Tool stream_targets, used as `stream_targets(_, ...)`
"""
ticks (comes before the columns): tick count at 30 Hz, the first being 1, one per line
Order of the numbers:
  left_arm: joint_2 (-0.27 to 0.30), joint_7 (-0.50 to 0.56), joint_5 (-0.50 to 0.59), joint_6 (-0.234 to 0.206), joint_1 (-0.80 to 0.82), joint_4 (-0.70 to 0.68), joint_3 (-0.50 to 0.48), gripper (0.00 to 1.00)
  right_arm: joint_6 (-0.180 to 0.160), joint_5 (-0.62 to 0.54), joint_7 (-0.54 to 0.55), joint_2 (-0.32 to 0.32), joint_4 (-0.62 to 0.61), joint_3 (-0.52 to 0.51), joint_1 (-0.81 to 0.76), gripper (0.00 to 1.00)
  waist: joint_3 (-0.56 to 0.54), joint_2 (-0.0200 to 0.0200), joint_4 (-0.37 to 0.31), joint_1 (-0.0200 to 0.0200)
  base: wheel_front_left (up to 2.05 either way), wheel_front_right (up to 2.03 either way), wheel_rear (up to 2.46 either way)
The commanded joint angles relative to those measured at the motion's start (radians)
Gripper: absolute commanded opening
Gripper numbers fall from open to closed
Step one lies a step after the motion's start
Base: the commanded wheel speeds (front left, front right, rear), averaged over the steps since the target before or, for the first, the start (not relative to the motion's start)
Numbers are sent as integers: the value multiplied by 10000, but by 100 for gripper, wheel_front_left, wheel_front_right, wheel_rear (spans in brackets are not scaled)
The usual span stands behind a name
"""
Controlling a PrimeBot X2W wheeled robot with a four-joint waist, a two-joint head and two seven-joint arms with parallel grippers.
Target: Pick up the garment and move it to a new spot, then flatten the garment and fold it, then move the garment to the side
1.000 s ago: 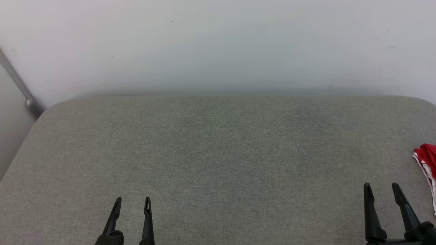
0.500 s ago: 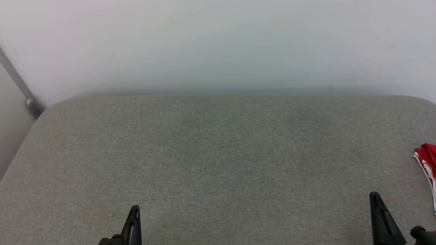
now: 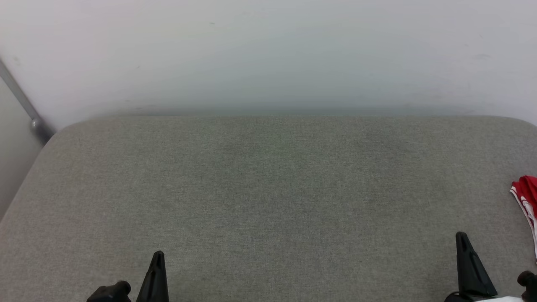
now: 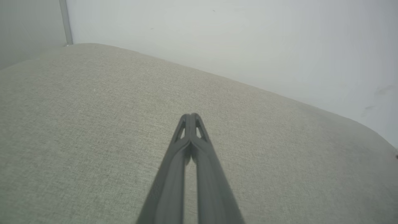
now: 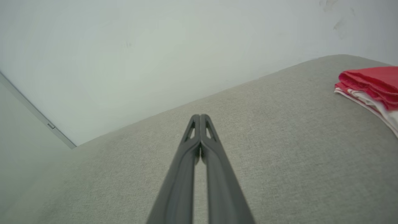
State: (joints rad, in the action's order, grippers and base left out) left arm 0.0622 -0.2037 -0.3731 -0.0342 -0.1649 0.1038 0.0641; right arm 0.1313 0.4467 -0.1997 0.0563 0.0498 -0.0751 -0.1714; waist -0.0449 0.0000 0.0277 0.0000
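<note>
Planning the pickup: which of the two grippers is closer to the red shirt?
The right gripper; the red shirt lies just off to its right, while the left gripper sits far across the grey cushion.

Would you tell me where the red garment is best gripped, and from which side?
Likely the garment by its raised red folds, which stand proud of the grey cushion. Come from its left with the right hand, the nearer one, opened first.
</note>
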Motion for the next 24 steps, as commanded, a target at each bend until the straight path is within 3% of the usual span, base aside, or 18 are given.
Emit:
stream_targets(1,87,67,-409,79,306,-86,-32,0,-1,389,54,102,-67,14,313,0,4,0,-3,0,0,0,0)
stream_targets(24,215,812,-4301,576,1093,375,-313,0,-3,3996,858,194,534,69,1103,0,105,0,-60,0,0,0,0)
